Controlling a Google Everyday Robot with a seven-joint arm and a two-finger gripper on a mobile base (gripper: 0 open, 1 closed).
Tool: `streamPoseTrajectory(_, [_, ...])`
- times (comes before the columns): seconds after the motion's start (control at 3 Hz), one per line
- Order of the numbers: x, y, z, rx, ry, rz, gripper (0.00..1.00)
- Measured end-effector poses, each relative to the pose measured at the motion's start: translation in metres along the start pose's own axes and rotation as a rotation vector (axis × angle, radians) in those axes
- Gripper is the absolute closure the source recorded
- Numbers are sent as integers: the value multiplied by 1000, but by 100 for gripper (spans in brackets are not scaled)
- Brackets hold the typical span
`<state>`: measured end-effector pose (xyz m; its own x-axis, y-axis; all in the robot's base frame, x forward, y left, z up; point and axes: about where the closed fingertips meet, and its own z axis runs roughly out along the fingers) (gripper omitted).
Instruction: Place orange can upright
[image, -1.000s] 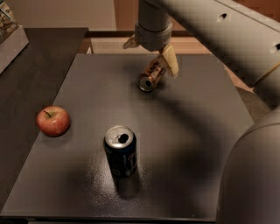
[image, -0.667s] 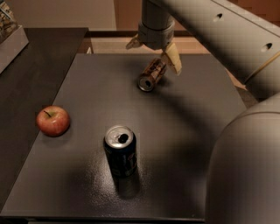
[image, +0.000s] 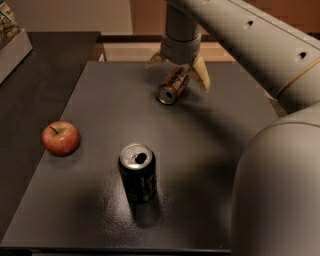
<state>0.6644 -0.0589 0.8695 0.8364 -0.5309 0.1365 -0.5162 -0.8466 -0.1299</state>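
— What has changed over the last second?

— Very little for the copper-orange aluminium drink can (image: 171, 86). It lies on its side at the far end of the flat dark grey bench (image: 100, 105), in about the same spot and at the same slant as a second ago, with its silver top turned toward the camera. The change is in the two-finger gripper (image: 177, 74), which has sunk a little closer over it.

— And the fingers?

— The pale fingers (image: 200, 74) are spread, one on each side of the can. The one toward the right of the view sits just beside the can's body, though whether it touches cannot be told. By the look of it, nothing is pinched yet.

— So where does that leave the task?

— Early. The can is not upright, and it seems neither gripped nor lifted. The descent reads as the approach to a grasp, so the closing, the turn and the setting-down would all remain.

— Anything in the way?

— The round red apple (image: 60, 138) at the left edge and the upright dark blue drink can (image: 137, 172) nearer the camera both stand where they stood, well apart from the orange can. The pale robot arm (image: 240, 35) reaches in from the right, above them. The likely risk is the round can rolling as the fingers close.
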Motion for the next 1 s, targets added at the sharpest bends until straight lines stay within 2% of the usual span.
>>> streamPoseTrajectory(0.67, [-15, 6, 18, -52, -25, -33, 0])
streamPoseTrajectory(1.0, [-16, 6, 22, -64, -26, -27, 17])
